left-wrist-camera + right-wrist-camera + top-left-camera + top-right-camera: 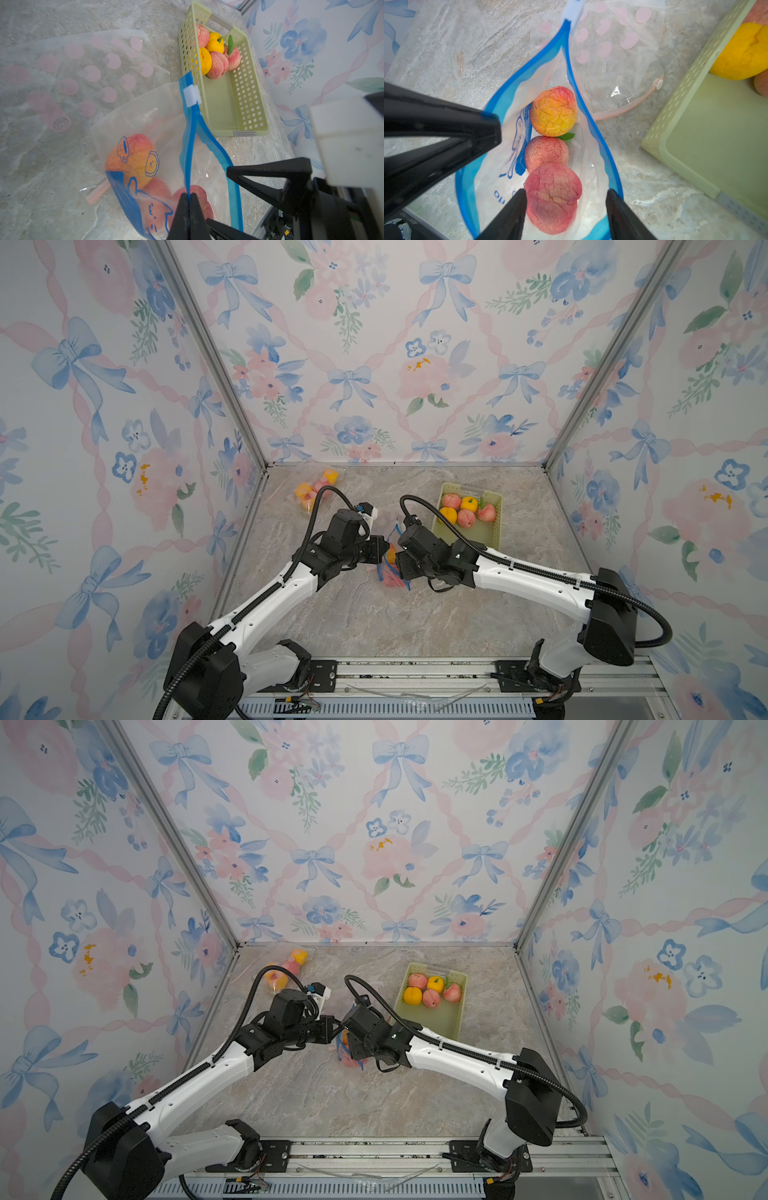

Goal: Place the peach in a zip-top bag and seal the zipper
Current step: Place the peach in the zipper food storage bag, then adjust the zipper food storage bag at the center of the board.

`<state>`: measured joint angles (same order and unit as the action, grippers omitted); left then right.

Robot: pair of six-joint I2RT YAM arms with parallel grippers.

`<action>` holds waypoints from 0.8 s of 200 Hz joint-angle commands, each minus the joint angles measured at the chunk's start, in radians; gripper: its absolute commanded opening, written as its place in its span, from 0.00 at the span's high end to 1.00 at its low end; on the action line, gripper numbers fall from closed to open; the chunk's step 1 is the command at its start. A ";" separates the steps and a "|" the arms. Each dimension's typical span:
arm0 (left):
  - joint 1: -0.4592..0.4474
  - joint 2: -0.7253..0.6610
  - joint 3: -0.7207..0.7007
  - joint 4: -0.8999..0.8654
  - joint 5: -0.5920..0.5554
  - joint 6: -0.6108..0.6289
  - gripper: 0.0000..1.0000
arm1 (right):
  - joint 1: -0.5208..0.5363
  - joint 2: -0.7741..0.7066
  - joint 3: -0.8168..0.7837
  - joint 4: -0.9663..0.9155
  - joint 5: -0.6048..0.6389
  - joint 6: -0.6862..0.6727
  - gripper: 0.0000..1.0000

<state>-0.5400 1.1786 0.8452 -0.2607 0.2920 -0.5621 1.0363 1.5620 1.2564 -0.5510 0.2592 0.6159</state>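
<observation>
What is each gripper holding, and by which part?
The left gripper pinches the bag by its blue zipper strip; the right gripper is open, holding nothing.

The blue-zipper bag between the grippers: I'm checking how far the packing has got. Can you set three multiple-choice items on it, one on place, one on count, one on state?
1. On which side of the zip-top bag does the green basket stand?
A. the robot's right
B. the robot's left
C. beneath it

2. How many peaches lie in the bag?
A. one
B. three
C. five

3. How is the bag's blue zipper?
A. sealed end to end
B. open, one strip pinched by the left gripper
C. torn off

Answers:
1 A: in both top views the basket sits toward the robot's right of the bag.
2 B: the right wrist view shows one yellow-orange peach and two pink peaches.
3 B: the strips gape apart, with the white slider at the far end.
</observation>
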 commanded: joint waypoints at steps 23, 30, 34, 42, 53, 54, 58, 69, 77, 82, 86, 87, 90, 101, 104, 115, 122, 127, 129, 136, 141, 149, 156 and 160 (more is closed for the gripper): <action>0.009 -0.008 -0.012 0.024 0.030 -0.022 1.00 | 0.010 -0.103 0.011 -0.060 0.043 0.079 0.44; 0.009 -0.006 -0.012 0.024 0.032 -0.024 1.00 | 0.011 -0.105 0.002 -0.062 0.051 0.095 0.43; 0.010 -0.005 -0.012 0.025 0.034 -0.025 1.00 | 0.011 -0.105 -0.005 -0.063 0.055 0.104 0.42; 0.011 -0.006 -0.012 0.025 0.036 -0.026 1.00 | 0.010 -0.100 -0.017 -0.057 0.055 0.122 0.40; 0.011 -0.008 -0.012 0.025 0.036 -0.027 1.00 | 0.010 -0.086 -0.029 -0.039 0.041 0.140 0.35; 0.011 -0.008 -0.012 0.025 0.036 -0.027 1.00 | 0.010 -0.085 -0.030 -0.037 0.039 0.141 0.35; 0.010 -0.008 -0.012 0.026 0.036 -0.028 1.00 | 0.009 -0.079 -0.033 -0.029 0.031 0.146 0.34; 0.011 -0.009 -0.011 0.025 0.039 -0.029 1.00 | 0.013 -0.058 -0.032 -0.010 0.016 0.154 0.31; 0.011 -0.008 -0.011 0.025 0.041 -0.032 1.00 | 0.014 -0.040 -0.025 -0.008 0.013 0.158 0.30; 0.011 -0.010 -0.012 0.027 0.042 -0.033 1.00 | 0.016 -0.028 -0.018 -0.009 0.013 0.160 0.28; 0.011 -0.011 -0.013 0.030 0.045 -0.035 1.00 | 0.016 -0.019 -0.013 -0.012 0.015 0.161 0.27; 0.011 -0.011 -0.013 0.031 0.045 -0.036 1.00 | 0.015 -0.014 -0.010 -0.014 0.015 0.163 0.27; 0.011 -0.013 -0.014 0.033 0.048 -0.037 1.00 | 0.016 -0.008 -0.007 -0.016 0.016 0.164 0.26; 0.011 -0.019 -0.017 0.040 0.052 -0.044 1.00 | 0.015 0.030 0.016 -0.041 0.027 0.167 0.23; 0.011 -0.021 -0.019 0.042 0.053 -0.046 1.00 | 0.015 0.041 0.025 -0.048 0.027 0.167 0.22; 0.011 -0.027 -0.021 0.046 0.055 -0.050 1.00 | 0.013 0.082 0.057 -0.084 0.035 0.165 0.22; 0.011 -0.030 -0.020 0.047 0.052 -0.051 1.00 | 0.014 0.110 0.073 -0.104 0.034 0.164 0.21; 0.011 -0.033 -0.020 0.047 0.050 -0.053 1.00 | 0.014 0.129 0.081 -0.113 0.030 0.162 0.21; 0.011 -0.034 -0.020 0.048 0.049 -0.054 1.00 | 0.014 0.135 0.085 -0.117 0.029 0.162 0.21; 0.012 -0.036 -0.021 0.049 0.044 -0.055 1.00 | 0.014 0.149 0.090 -0.123 0.023 0.162 0.21; 0.012 -0.037 -0.022 0.048 0.041 -0.056 1.00 | 0.014 0.156 0.089 -0.124 0.015 0.163 0.20; 0.014 -0.040 -0.024 0.051 0.034 -0.059 1.00 | 0.014 0.161 0.081 -0.120 -0.003 0.163 0.19; 0.017 -0.039 -0.026 0.055 0.028 -0.065 1.00 | 0.014 0.164 0.072 -0.116 -0.023 0.162 0.18; 0.019 -0.040 -0.029 0.059 0.026 -0.067 1.00 | 0.014 0.165 0.069 -0.118 -0.037 0.160 0.18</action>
<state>-0.5339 1.1671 0.8371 -0.2459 0.3229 -0.6067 1.0378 1.7191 1.3136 -0.6144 0.2668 0.7712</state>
